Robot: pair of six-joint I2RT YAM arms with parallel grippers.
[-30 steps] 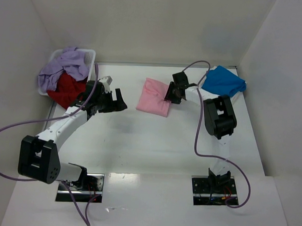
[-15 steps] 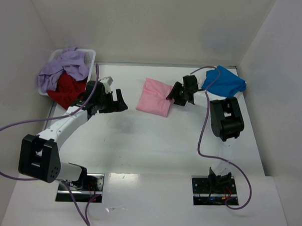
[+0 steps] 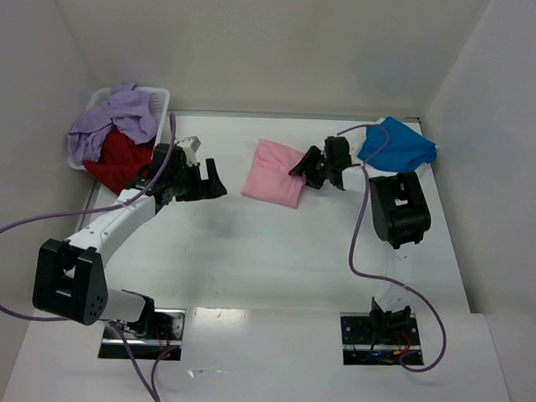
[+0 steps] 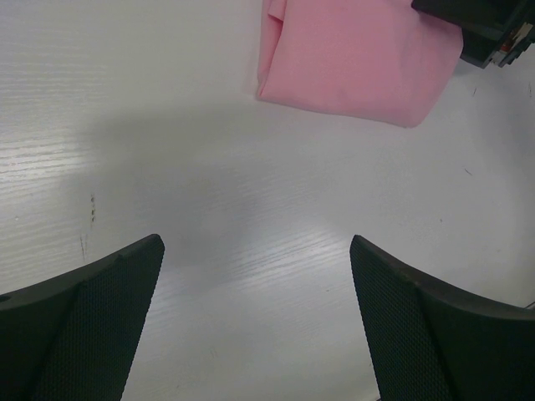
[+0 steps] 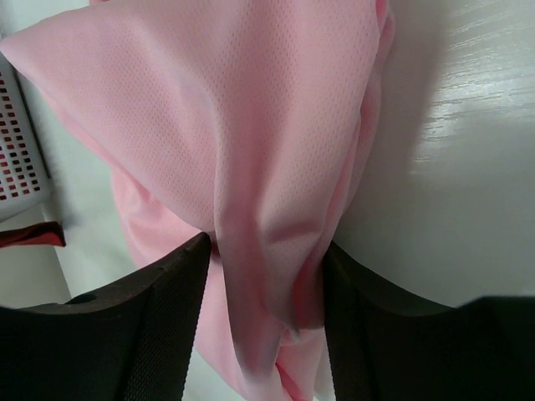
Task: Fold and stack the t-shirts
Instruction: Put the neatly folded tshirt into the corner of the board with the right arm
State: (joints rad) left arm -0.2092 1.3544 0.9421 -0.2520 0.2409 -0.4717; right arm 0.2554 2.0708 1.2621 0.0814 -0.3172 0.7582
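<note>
A folded light pink t-shirt (image 3: 275, 171) lies at the table's middle back; it also shows in the left wrist view (image 4: 355, 54). My right gripper (image 3: 303, 171) is closing on the pink t-shirt's right edge, a bunched fold (image 5: 267, 251) between both fingers. A folded bright blue t-shirt (image 3: 397, 143) lies at the back right. A lavender t-shirt (image 3: 107, 118) and a red t-shirt (image 3: 117, 159) are heaped in the white basket (image 3: 157, 98). My left gripper (image 3: 208, 182) is open and empty over bare table, left of the pink t-shirt.
White walls close in the table at the back, left and right. Purple cables loop from both arms. The basket stands in the back left corner, beside my left arm.
My right gripper first drew right, away from the pink t-shirt toward the blue one, then came back left onto the pink t-shirt's right edge. The left arm has not moved.
</note>
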